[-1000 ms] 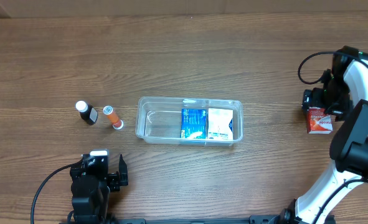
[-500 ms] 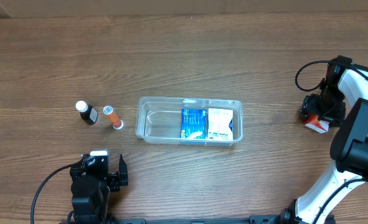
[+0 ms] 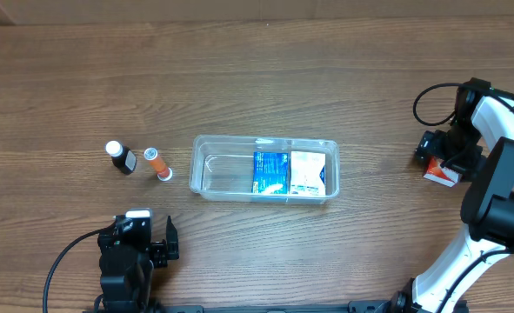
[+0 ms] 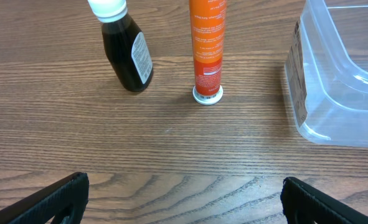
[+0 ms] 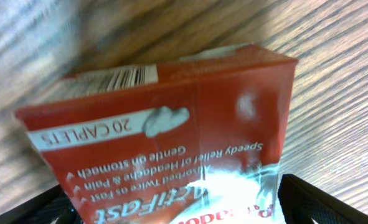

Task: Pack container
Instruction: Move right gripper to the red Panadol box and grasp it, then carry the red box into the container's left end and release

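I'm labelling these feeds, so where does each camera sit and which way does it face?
Overhead: above the table, looking straight down on the container; left gripper and right gripper show.
Left wrist: low, facing dark bottle, orange tube and container's end; own fingertips in bottom corners.
Right wrist: close on the red box; own fingertips in bottom corners.
Overhead and left wrist share bottle, tube, container.

A robotics lab bench: a wood-grain table (image 3: 257, 69) with two cabled robot arms (image 3: 498, 187) at one edge.
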### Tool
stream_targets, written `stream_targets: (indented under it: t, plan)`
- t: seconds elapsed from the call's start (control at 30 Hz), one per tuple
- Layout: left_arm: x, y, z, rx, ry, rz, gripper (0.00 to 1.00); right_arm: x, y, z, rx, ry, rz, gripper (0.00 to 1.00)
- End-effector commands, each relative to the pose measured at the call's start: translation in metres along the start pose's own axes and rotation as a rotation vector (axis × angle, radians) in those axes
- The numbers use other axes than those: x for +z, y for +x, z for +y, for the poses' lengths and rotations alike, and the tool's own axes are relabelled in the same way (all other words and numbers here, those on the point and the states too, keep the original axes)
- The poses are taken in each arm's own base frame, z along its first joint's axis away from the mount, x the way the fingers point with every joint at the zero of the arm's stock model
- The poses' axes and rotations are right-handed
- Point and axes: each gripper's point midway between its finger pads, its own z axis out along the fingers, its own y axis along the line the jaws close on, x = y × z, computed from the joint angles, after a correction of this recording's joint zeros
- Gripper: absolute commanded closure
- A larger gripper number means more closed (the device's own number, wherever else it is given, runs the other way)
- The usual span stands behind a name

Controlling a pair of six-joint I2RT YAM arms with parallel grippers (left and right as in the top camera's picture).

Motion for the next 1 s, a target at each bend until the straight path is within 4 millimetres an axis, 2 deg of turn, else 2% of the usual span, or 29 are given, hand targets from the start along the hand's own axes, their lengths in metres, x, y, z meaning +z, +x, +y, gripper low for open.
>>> stream_targets:
  t: [0.0,0.07,0.23,0.33,0.37,0.47,0.53,0.63,0.67,0.73,0.87,0.97]
  plan:
    - [0.000,0.000,-0.001,0.016,0.006,-0.008,0.00,0.003,0.000,0.009,0.035,-0.053,0.005,0.10]
    - [0.000,0.000,-0.001,0.016,0.006,-0.008,0.00,0.003,0.000,0.015,0.034,-0.085,0.010,0.23]
    - [0.000,0.000,-0.001,0.016,0.006,-0.008,0.00,0.002,0.004,0.016,0.032,-0.091,0.028,0.30]
    - [0.000,0.000,-0.001,0.016,0.006,-0.008,0.00,-0.009,0.006,0.018,0.049,-0.111,0.036,0.37]
    - [0.000,0.000,-0.001,0.016,0.006,-0.008,0.00,-0.015,0.007,0.022,0.047,-0.136,0.034,0.38]
    - [0.000,0.000,-0.001,0.016,0.006,-0.008,0.00,-0.059,0.012,0.039,0.002,-0.212,-0.047,0.38]
    - [0.000,0.000,-0.001,0.016,0.006,-0.008,0.00,-0.098,0.022,0.050,-0.044,-0.239,-0.135,0.37]
    - [0.000,0.000,-0.001,0.016,0.006,-0.008,0.00,-0.157,0.057,0.076,-0.165,-0.279,-0.257,0.37]
    - [0.000,0.000,-0.001,0.016,0.006,-0.008,0.00,-0.181,0.081,0.093,-0.239,-0.304,-0.305,0.37]
    - [0.000,0.000,-0.001,0.016,0.006,-0.008,0.00,-0.204,0.115,0.120,-0.318,-0.344,-0.350,0.37]
    - [0.000,0.000,-0.001,0.016,0.006,-0.008,0.00,-0.223,0.171,0.173,-0.451,-0.416,-0.378,0.37]
    - [0.000,0.000,-0.001,0.016,0.006,-0.008,0.00,-0.224,0.220,0.228,-0.565,-0.486,-0.385,0.37]
